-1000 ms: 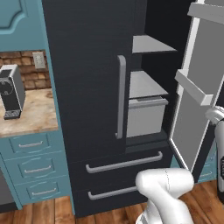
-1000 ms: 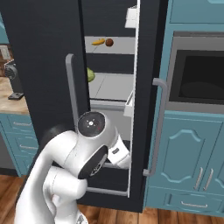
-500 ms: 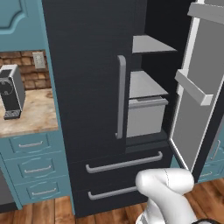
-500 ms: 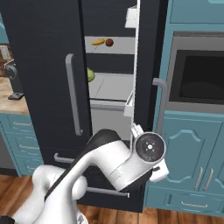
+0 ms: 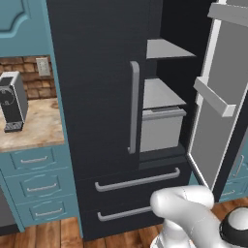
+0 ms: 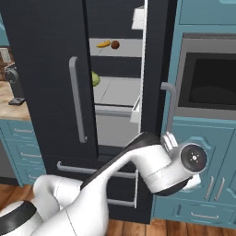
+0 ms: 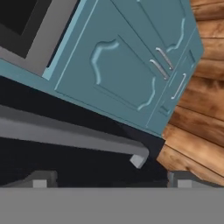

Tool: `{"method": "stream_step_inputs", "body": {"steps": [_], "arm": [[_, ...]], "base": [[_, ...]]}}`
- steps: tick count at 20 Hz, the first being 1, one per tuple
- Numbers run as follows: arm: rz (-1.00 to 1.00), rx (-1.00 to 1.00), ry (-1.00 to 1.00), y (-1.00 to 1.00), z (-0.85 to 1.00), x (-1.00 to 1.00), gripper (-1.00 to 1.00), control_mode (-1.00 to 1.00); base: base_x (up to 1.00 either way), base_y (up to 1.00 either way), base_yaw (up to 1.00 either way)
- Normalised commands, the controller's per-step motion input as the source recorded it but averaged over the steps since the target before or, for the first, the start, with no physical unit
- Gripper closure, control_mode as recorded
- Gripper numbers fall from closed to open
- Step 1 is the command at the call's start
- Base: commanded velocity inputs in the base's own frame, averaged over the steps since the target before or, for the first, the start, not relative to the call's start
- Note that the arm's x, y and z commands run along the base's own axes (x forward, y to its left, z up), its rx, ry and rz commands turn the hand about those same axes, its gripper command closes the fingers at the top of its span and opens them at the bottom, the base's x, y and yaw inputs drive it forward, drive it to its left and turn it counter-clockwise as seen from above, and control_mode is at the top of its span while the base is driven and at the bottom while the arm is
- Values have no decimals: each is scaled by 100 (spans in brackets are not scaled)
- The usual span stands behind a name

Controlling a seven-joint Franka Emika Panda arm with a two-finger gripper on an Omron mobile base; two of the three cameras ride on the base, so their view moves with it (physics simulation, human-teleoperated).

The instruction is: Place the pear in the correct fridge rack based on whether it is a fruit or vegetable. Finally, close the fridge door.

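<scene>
The small brown pear [image 6: 115, 44] lies on the upper fridge rack [image 6: 129, 47], right beside a yellow banana [image 6: 104, 44]. That rack also appears as a grey slab [image 5: 169, 49] in the left base view. My arm reaches low to the right, its hand [image 6: 192, 159] beside the open fridge door's edge [image 6: 151, 92]. In the hand view my gripper [image 7: 111, 181] stands open, its two fingertips [image 7: 41, 179] far apart and nothing held. The door's grey handle bar [image 7: 74, 134] runs just above them.
A green leafy vegetable [image 6: 95, 79] sits on the lower slab [image 6: 117, 90]. The open door [image 5: 220, 97] swings out to the right, with its handle [image 6: 168, 105] facing the teal oven cabinet [image 6: 203, 138]. A coffee machine [image 5: 12, 101] stands on the left counter. Teal cabinet doors [image 7: 118, 70] and wood floor [image 7: 197, 144] lie ahead of the hand.
My arm has swung from in front of the left fridge door across to the right and lower, ending beside the open door's handle. The pear and banana have not moved.
</scene>
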Motion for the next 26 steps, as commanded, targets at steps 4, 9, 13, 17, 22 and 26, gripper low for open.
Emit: {"method": "stream_step_inputs", "body": {"steps": [4, 9, 13, 17, 22, 26], "arm": [[4, 7, 0, -56, -26, 33, -100, -100], [9, 9, 0, -34, -40, 39, -100, -100], [15, 8, 0, -4, -33, 39, -100, -100], [18, 10, -4, -22, -27, 32, -100, -100], [22, 10, -8, -26, -40, 13, -100, -100], [15, 11, -2, -6, -19, 36, -100, -100]], "base": [[0, 0, 0], [0, 0, 0], [0, 0, 0], [0, 0, 0], [0, 0, 0], [0, 0, 0]]}}
